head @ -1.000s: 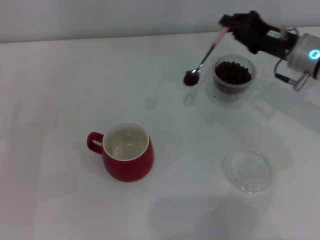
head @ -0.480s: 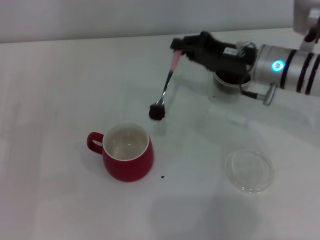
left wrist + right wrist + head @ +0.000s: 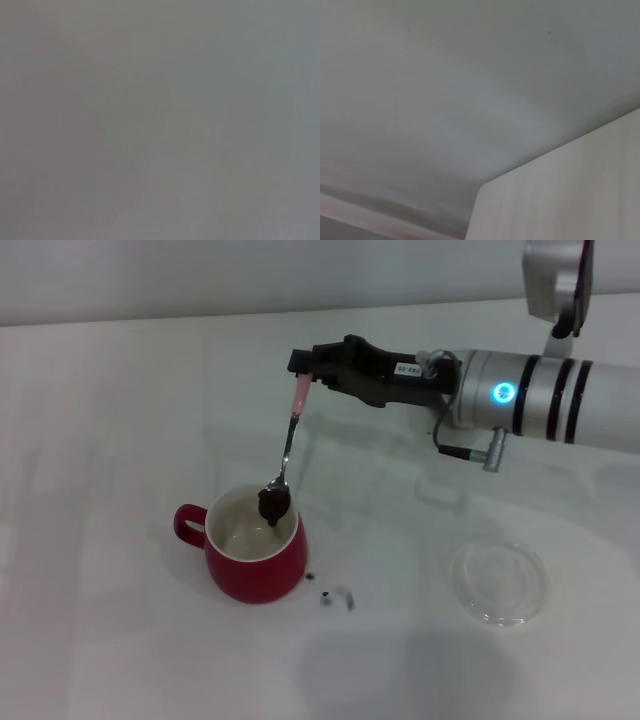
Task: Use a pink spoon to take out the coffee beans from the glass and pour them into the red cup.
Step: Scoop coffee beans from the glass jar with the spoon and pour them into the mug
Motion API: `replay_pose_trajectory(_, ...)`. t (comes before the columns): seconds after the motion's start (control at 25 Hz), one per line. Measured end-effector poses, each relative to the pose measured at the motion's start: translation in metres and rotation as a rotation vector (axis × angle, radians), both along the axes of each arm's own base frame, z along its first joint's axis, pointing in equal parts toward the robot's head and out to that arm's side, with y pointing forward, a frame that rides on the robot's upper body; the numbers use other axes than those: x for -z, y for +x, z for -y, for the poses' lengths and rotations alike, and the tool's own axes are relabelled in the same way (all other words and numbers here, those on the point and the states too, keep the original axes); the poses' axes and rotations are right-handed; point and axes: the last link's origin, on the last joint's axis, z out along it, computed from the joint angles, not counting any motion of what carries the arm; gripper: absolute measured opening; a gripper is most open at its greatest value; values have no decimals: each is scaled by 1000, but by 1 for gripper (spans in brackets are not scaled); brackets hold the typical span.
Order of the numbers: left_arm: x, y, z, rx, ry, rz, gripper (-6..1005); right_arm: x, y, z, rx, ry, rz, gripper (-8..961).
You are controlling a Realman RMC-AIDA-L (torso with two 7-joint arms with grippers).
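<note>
The pink spoon [image 3: 289, 445] hangs nearly upright over the red cup [image 3: 254, 555], its pale handle uppermost and its metal bowl at the cup's rim, on the side away from the loop handle. The bowl carries a dark heap of coffee beans [image 3: 274, 503], held just above the cup's white interior. The cup stands upright on the white surface [image 3: 120, 420] in the head view, its handle pointing to the robot's left.

The right gripper [image 3: 304, 364] is clamped on the top end of the spoon's pink handle, its dark fingers reaching in level from the robot's right. Behind it the silver arm, banded in black and showing a lit blue-green ring, stretches across the far side of the surface.

A few stray beans [image 3: 327, 597] lie on the surface just beside the cup's base, on its right, next to a small pale fleck. Farther right, well apart from the cup, a flat clear dish [image 3: 497, 581] rests on the surface. The glass cannot be made out; the right arm crosses the area behind the cup.

The left gripper appears in none of the views. The left wrist view shows only a plain grey field, and the right wrist view shows pale blank surfaces meeting along an edge.
</note>
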Motion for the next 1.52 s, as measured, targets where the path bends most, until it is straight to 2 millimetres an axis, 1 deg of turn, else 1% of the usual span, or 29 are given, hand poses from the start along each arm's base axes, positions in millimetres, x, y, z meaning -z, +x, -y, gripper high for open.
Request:
replay_pose_trajectory(0.24,1,0,1,-2,-3,1,787,10,-10,0,-39,26,26,215)
replay_pose_trajectory(0.48,0,-1,1,-4,1,1,787,11,-14,0,-105,69,75,222)
replay_pose_trajectory(0.88,-3,-3,1,-8,7,-5,788,16,-31,7,-300,189,102,233)
replay_pose_trajectory(1.12,-3,-3,1,-10,7,-6,788,16,-34,16,-400,237,141,239)
replay_pose_trajectory(1.32,-3,-4,1,-15,4,-6,788,14,-39,27,-537,308,170,245)
replay_pose_trajectory(1.52,-2,-4,0,-17,1,-6,788,9,-39,30,-563,368,159,250)
